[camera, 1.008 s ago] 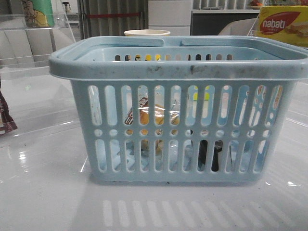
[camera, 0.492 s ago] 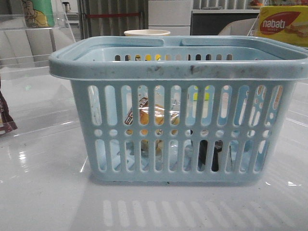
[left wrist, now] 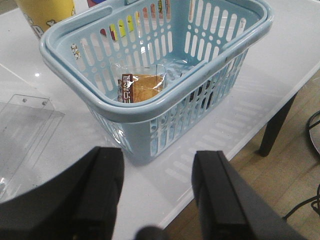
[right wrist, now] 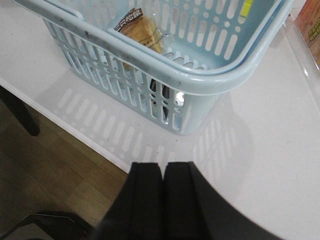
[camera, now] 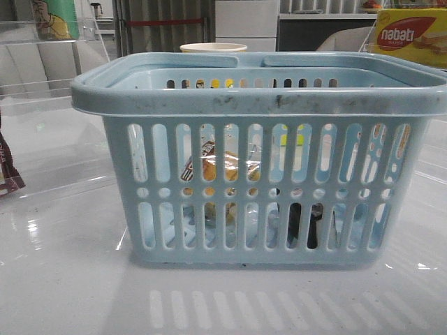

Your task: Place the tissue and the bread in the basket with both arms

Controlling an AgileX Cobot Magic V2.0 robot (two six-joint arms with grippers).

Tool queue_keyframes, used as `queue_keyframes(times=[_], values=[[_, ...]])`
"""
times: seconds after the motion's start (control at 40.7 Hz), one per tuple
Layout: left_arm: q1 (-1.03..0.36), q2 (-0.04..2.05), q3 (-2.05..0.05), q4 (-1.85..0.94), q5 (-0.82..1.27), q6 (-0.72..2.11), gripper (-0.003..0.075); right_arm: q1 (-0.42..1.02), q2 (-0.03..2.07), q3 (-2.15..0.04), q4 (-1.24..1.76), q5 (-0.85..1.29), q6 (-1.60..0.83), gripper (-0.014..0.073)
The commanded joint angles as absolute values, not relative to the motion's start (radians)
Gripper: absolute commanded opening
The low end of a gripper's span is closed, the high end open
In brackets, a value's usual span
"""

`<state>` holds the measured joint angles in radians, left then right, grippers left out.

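Note:
The light-blue basket (camera: 258,101) stands in the middle of the white table. The wrapped bread (camera: 216,167) lies inside it, seen through the slots; it also shows in the left wrist view (left wrist: 140,87) and the right wrist view (right wrist: 140,27). A dark pack, the tissue (camera: 304,223), lies on the basket floor at the right; in the right wrist view it shows through the slots (right wrist: 159,91). My left gripper (left wrist: 157,165) is open and empty, back from the basket near the table edge. My right gripper (right wrist: 162,170) is shut and empty, also back from the basket.
A yellow-red nabati box (camera: 408,35) stands at the back right. A cream cup (camera: 213,47) stands behind the basket. A clear plastic stand (camera: 49,49) is at the back left, and a dark snack packet (camera: 8,174) at the left edge. The table's front edge (right wrist: 90,137) is close.

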<state>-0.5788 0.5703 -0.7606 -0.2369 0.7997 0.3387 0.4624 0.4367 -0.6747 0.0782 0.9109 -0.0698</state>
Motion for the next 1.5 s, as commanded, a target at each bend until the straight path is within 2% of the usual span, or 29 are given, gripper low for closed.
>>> queue_keyframes(times=[0.0, 0.098, 0.172, 0.221, 0.27, 0.32, 0.369, 0.492, 0.713, 0.885, 1.18, 1.475], values=[[-0.586, 0.578, -0.785, -0.254, 0.722, 0.339, 0.0382, 0.461, 0.442, -0.700, 0.070, 0.848, -0.076, 0.0028], [-0.586, 0.578, -0.785, -0.211, 0.722, 0.339, 0.0379, 0.461, 0.442, -0.700, 0.070, 0.848, -0.076, 0.0028], [-0.586, 0.576, -0.783, -0.199, 0.722, 0.339, 0.0330, 0.461, 0.442, -0.700, 0.070, 0.848, -0.076, 0.0028], [-0.579, 0.571, -0.783, -0.198, 0.724, 0.339, 0.0256, 0.461, 0.442, -0.700, 0.070, 0.848, -0.076, 0.0028], [-0.564, 0.565, -0.783, -0.200, 0.724, 0.339, 0.0149, 0.461, 0.442, -0.700, 0.070, 0.848, -0.076, 0.0028], [-0.550, 0.560, -0.783, -0.200, 0.724, 0.339, 0.0083, 0.461, 0.442, -0.700, 0.070, 0.848, -0.076, 0.0028], [-0.534, 0.553, -0.783, -0.202, 0.724, 0.339, 0.0108, 0.461, 0.442, -0.700, 0.070, 0.848, -0.076, 0.0028], [-0.462, 0.526, -0.781, -0.205, 0.724, 0.339, 0.0093, 0.461, 0.442, -0.700, 0.070, 0.848, -0.076, 0.0028], [-0.202, 0.417, -0.715, -0.223, 0.632, 0.339, 0.0093, 0.461, 0.442, -0.700, 0.070, 0.849, -0.076, 0.0028], [-0.076, 0.388, -0.691, -0.223, 0.612, 0.329, 0.0093, 0.461, 0.442, -0.700, 0.070, 0.849, -0.076, 0.0028], [-0.064, 0.235, -0.520, 0.010, 0.449, 0.036, 0.0093, 0.461, 0.442, -0.700, 0.070, 0.849, -0.076, 0.0028], [-0.062, 0.178, -0.373, 0.055, 0.241, 0.014, 0.0093, 0.461, 0.442, -0.700, 0.070, 0.851, -0.076, 0.0028]])
